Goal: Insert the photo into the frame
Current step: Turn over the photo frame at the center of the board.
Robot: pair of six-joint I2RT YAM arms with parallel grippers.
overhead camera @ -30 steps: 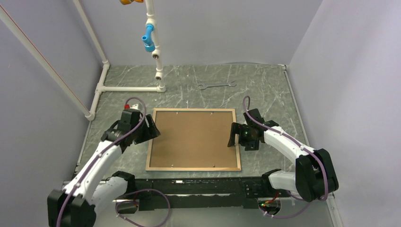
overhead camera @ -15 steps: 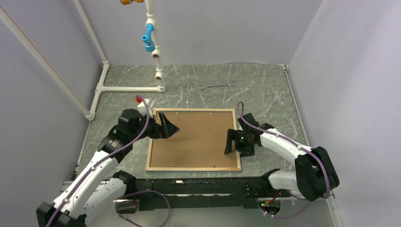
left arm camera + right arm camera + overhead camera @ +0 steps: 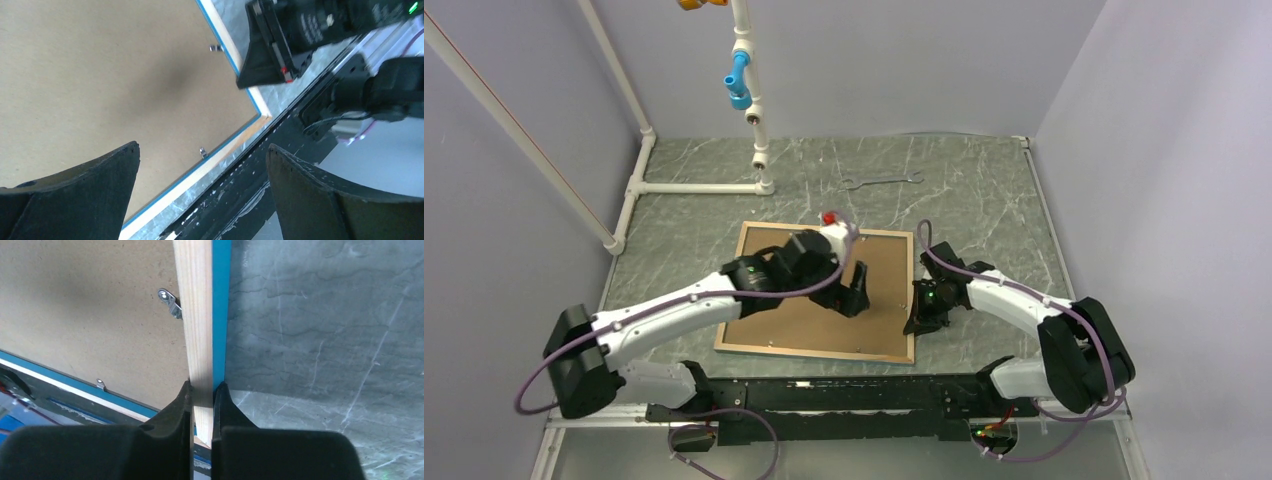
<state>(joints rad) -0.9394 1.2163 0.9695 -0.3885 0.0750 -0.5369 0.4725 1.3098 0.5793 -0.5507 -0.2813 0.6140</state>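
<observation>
Tan rail of the frame (image 3: 199, 315) pinched in my right gripper (image 3: 202, 389); left gripper (image 3: 202, 149) spread, backing board (image 3: 100, 75) just below it. I'd say next: free clips (image 3: 170, 302), lift board.

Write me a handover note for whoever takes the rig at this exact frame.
The left tool is open, hovering over the backing board. The right tool is shut on a side rail of the frame, which is back-up with the board in it. The photo is not in view; whether it sits under the board cannot be told. To do: check that, then insert it if missing.
</observation>
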